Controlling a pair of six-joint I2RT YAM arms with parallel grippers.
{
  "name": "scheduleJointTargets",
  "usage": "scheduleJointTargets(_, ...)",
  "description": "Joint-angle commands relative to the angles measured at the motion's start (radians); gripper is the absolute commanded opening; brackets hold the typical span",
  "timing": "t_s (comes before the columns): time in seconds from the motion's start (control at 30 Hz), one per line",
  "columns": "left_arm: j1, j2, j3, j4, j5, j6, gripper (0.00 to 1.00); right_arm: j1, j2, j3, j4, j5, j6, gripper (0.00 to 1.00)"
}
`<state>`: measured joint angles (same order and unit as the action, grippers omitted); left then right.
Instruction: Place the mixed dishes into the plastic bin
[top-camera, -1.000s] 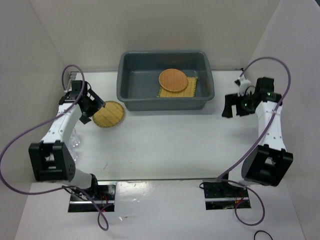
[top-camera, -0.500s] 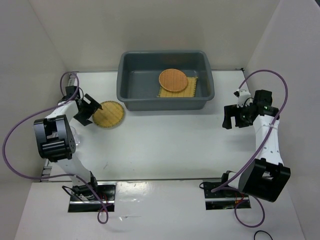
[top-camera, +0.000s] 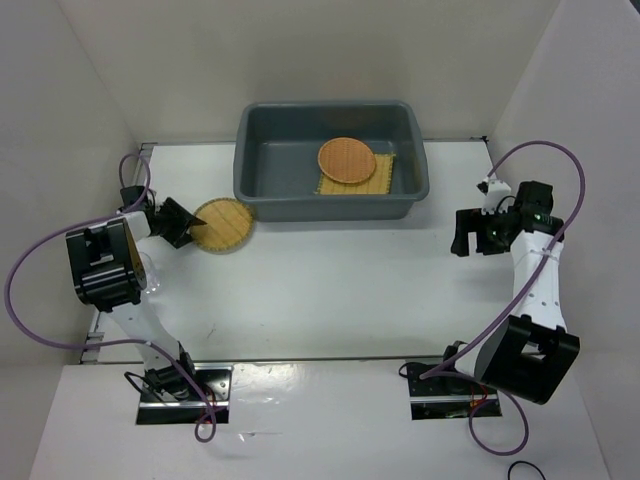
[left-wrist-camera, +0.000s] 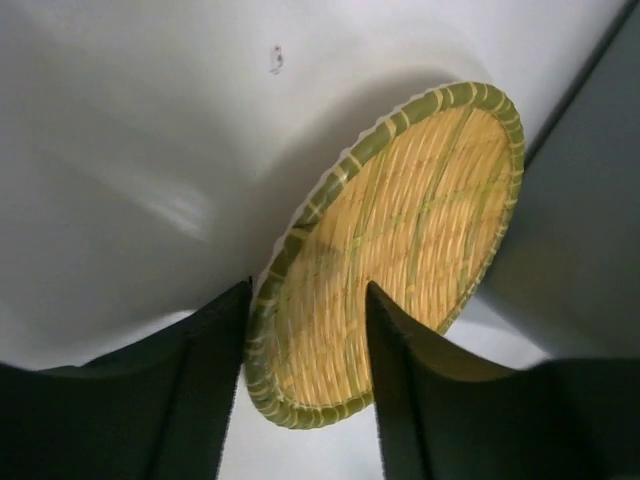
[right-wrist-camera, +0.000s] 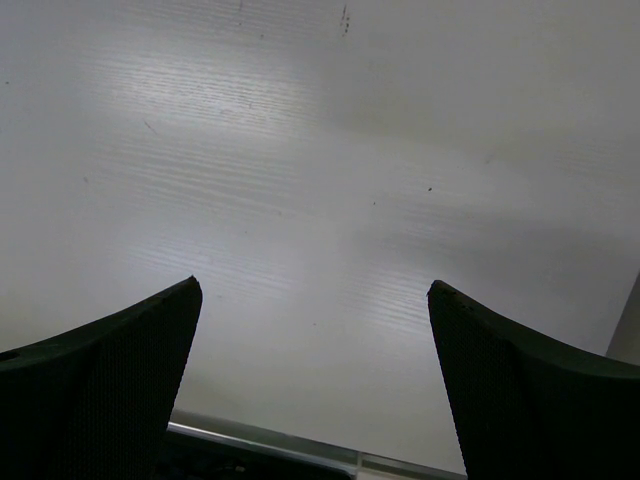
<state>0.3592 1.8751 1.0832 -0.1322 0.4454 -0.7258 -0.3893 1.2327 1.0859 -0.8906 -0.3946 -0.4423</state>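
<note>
The round yellow woven plate (top-camera: 225, 225) lies on the table just left of the dark grey plastic bin (top-camera: 330, 210). My left gripper (top-camera: 188, 224) is low at its left edge. In the left wrist view the plate (left-wrist-camera: 400, 250) looks tilted. Its green rim sits between the fingers of that gripper (left-wrist-camera: 308, 288), which are partly closed, with a gap still between them. Inside the bin an orange-brown disc (top-camera: 347, 159) rests on the square yellow mat (top-camera: 386, 176). My right gripper (top-camera: 462, 232) hangs open over bare table (right-wrist-camera: 313, 285). A small clear item (top-camera: 152, 272) lies by the left arm.
The bin's outer wall (left-wrist-camera: 590, 220) rises close behind the plate. White enclosure walls stand on the left, right and back. Purple cables loop from both arms. The arm bases are at the near table edge.
My left gripper has dropped and swung onto the plate's left rim, and its jaws have narrowed. The plate has shifted slightly toward the bin. The right arm has drifted slightly.
</note>
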Motion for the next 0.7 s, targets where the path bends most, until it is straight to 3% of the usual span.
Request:
scheduleJointTargets(0.0,0.001,0.096,-0.045,0.042,0.075,0.045,0.55,-0.025,-0.004,-0.011,0.045,-0.003,0.007,0.98)
scheduleJointTargets(0.03,0.001,0.096,-0.045,0.042,0.075,0.045,0.47,-0.034,-0.004,-0.011,0.045,-0.003,0.007,0.98)
scheduleJointTargets(0.07,0.001,0.111,-0.036,0.042,0.075,0.045,0.29,-0.034,0.005,-0.011,0.045,-0.003,0.007,0.98)
scheduleJointTargets(0.2,0.011,0.133,-0.025,0.016,0.050,0.045,0.00,-0.069,0.005,-0.011,0.045,-0.003,0.007,0.98)
scheduleJointTargets(0.43,0.047,0.013,0.017,-0.069,-0.007,0.026,0.00,-0.082,-0.004,-0.011,0.056,-0.003,0.007,0.98)
scheduleJointTargets(0.67,0.080,-0.263,0.118,-0.133,-0.134,-0.099,0.00,-0.082,-0.013,-0.020,0.056,-0.012,0.007,0.98)
